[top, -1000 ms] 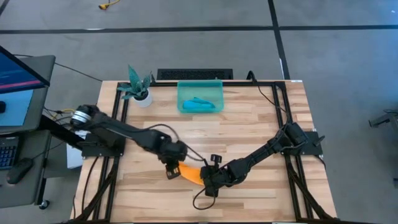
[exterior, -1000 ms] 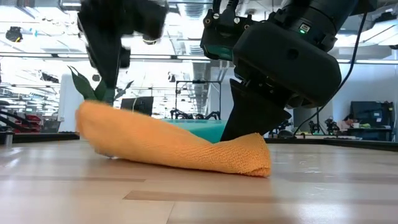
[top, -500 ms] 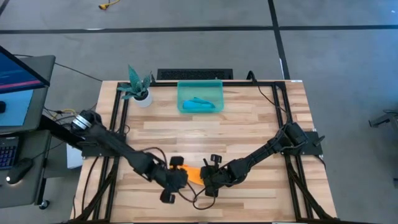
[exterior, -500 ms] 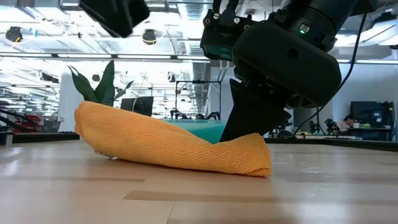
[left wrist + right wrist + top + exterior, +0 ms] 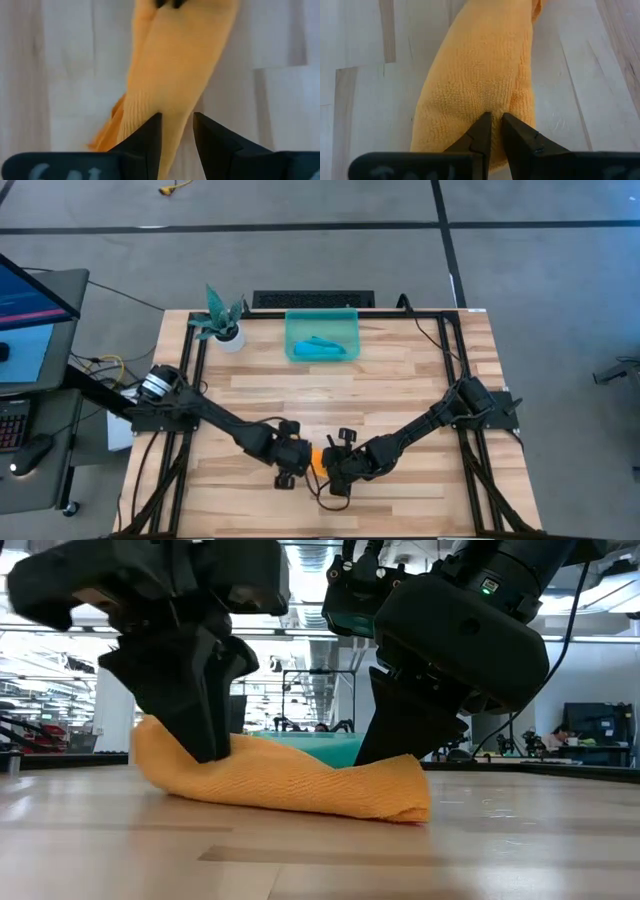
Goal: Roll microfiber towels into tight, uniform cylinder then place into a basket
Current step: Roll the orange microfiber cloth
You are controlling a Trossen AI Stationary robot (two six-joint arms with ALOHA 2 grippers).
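The orange-yellow microfiber towel (image 5: 300, 780) lies rolled into a loose log on the wooden table near its front edge; in the high view only a short bit (image 5: 317, 459) shows between the two grippers. My left gripper (image 5: 177, 117) stands open on the towel's left end. My right gripper (image 5: 495, 116) is shut on the towel's right end. The teal-blue towel (image 5: 322, 347) lies rolled inside the basket (image 5: 322, 320) at the table's far side. My left gripper comes steeply from above onto the roll near its left end (image 5: 160, 755). Its open fingers (image 5: 150, 132) press into the cloth with a ridge of towel (image 5: 172, 107) between them. The roll lies on the table, dented under the fingers. My right gripper pinches a small ridge of cloth on top of the roll (image 5: 490, 102) near its right end (image 5: 410, 790) between its two fingers. The fingers slant down from the table's right side and point along the roll. The roll rests on the table.
A white pot with a teal plant (image 5: 222, 325) stands at the far left, beside the basket. Black frame rails (image 5: 195, 350) run along the table's left, right and far edges. Bare wood (image 5: 330, 395) lies between the towel and the basket.
My left gripper has left the towel's left end, swung toward the table's near edge while rolling its wrist, then come back down onto that end from above, its fingers no closer together. The towel's left end is now pressed down. My right gripper has kept its hold.
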